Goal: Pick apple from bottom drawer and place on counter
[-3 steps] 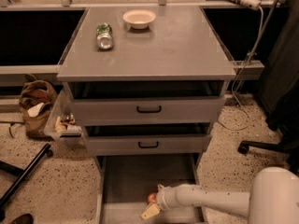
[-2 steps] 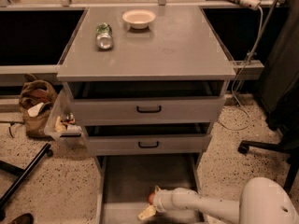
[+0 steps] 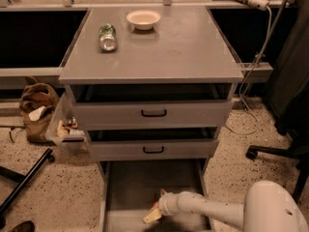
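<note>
Camera view, arm: You see the white arm (image 3: 212, 210) reach from the lower right, low over the floor, so that it can enter under the two upper drawers.
Camera view, claw: The claw (image 3: 153, 215) is inside the bottom drawer (image 3: 130, 187), near its front edge. A pale fingertip (image 3: 150, 217) points to the left and down. I cannot tell how far the claw is open, and I cannot tell if it holds something.
Camera view, apple: You see only a small red bit of the apple here. It lies in the drawer, partly hidden behind the claw.
Camera view, drawer: The bottom drawer is pulled out fully, so its flat floor is reachable from above.
Camera view, bench: The counter (image 3: 178, 47) is the place where the apple must go. A cream bowl (image 3: 143, 19) and a can (image 3: 107, 36) lying on its side are at the back left; the front and right part is free.
Camera view, step: I judge the grasp is not finished yet. After it, you must lift clear of the upper drawer fronts (image 3: 153, 113).
</note>
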Controlling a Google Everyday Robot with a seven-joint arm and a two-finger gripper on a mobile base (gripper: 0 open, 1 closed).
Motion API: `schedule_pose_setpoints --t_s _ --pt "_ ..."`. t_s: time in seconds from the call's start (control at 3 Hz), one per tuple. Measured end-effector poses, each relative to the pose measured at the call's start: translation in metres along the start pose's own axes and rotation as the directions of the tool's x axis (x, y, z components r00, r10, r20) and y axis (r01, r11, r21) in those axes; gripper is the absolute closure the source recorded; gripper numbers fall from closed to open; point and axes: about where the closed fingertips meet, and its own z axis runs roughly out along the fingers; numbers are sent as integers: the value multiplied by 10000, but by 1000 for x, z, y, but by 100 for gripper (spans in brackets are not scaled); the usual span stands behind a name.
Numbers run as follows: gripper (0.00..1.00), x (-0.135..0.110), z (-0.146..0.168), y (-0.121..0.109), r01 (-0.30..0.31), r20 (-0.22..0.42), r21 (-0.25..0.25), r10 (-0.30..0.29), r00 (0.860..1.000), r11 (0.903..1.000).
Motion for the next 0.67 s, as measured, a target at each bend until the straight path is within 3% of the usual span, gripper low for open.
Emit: schedule_pose_setpoints --t_s 0.67 --pt "0 6 0 -4 -25 -84 69 26 10000 10000"
